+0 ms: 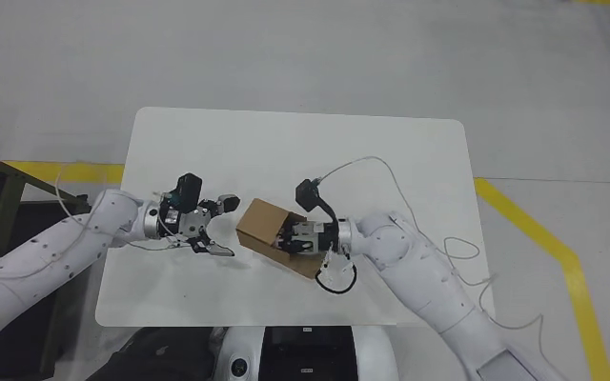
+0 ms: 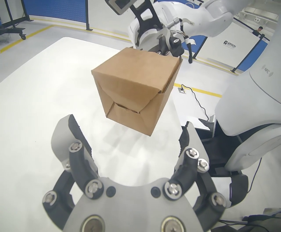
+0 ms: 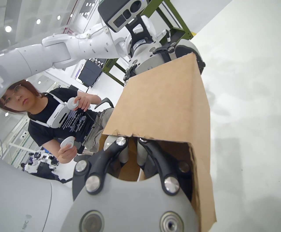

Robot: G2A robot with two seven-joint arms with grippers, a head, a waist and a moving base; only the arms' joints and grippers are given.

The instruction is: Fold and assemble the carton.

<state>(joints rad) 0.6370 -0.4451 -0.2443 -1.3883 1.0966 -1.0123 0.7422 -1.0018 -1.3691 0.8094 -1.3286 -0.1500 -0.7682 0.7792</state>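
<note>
Left of the carton point(image 1: 262, 221), the left gripper point(image 1: 225, 227) hangs over the white counter point(image 1: 286, 143). Its jaws are spread wide and hold nothing. They point at the carton's closed end and stand just apart from it. That end shows brown flaps folded over one another, with one seam gaping a little. The carton is tilted above the near half of the counter and held clear of the surface, with a faint shadow beneath it. On the carton's right, the right gripper point(image 1: 292, 238) reaches into the open end, and its jaws are drawn together on a cardboard panel inside, carrying the box. Right of the carton, a thin white cable point(image 1: 372, 158) loops over the counter. The counter is plain matte white with rounded corners. Around it lies a pale grey floor point(image 1: 286, 48), marked with a yellow line point(image 1: 534, 229) further right of the carton. Blue panels point(image 2: 57, 8) stand in the room beyond the carton.
</note>
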